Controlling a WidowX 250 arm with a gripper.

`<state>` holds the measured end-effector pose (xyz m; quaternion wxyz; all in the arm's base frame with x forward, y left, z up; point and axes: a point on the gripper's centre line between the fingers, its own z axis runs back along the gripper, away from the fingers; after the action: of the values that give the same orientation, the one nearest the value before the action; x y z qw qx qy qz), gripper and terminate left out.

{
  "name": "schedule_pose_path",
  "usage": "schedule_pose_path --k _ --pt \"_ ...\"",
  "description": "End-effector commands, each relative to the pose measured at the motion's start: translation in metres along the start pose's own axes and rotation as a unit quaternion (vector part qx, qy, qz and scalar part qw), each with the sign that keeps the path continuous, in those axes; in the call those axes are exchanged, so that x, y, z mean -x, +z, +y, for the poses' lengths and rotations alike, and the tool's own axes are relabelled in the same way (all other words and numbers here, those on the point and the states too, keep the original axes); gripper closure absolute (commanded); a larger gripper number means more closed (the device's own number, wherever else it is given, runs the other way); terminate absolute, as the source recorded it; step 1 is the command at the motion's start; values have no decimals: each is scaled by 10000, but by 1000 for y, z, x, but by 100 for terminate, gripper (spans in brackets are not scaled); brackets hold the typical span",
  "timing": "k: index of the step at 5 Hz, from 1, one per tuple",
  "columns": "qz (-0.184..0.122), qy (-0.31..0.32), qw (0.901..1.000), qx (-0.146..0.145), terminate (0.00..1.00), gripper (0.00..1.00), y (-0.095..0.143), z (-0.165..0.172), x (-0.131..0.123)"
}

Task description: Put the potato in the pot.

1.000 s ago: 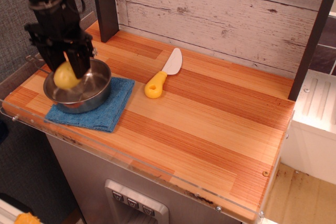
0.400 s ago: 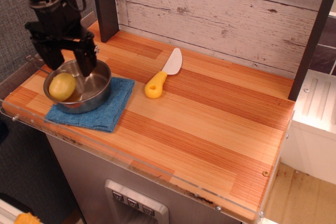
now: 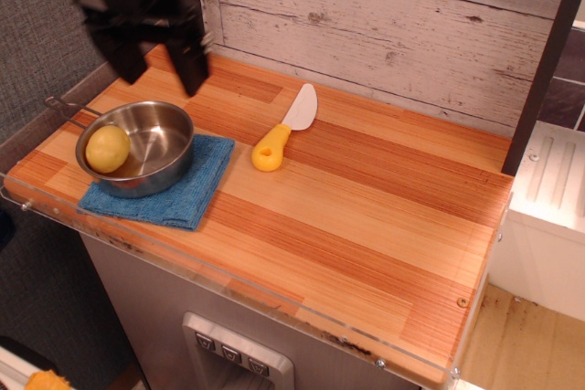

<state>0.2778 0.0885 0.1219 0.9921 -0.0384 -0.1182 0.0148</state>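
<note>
Blue cloth (image 3: 183,196) underlies the pot (image 3: 164,148) holding the potato (image 3: 108,148) near the surface's (image 3: 366,226) left edge; knife (image 3: 285,127) lies beside; tool (image 3: 157,70) hangs above, fingers spread wide, empty.

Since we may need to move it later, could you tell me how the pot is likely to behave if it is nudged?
The pot sits on a blue cloth, so it would probably drag the cloth rather than slide. Its shiny, thin-looking steel suggests it is light. The potato rests against its left wall and would likely roll inside.
</note>
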Motion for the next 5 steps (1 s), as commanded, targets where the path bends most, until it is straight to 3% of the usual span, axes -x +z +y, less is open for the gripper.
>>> schedule_pose_path --k 1,2,5 --pt "-280 -539 9981 31 0 0 12 -59 -11" --pt "4 -680 9971 -327 0 0 6 -66 -8" --pt "-19 -604 9980 -185 0 0 3 -65 -3"
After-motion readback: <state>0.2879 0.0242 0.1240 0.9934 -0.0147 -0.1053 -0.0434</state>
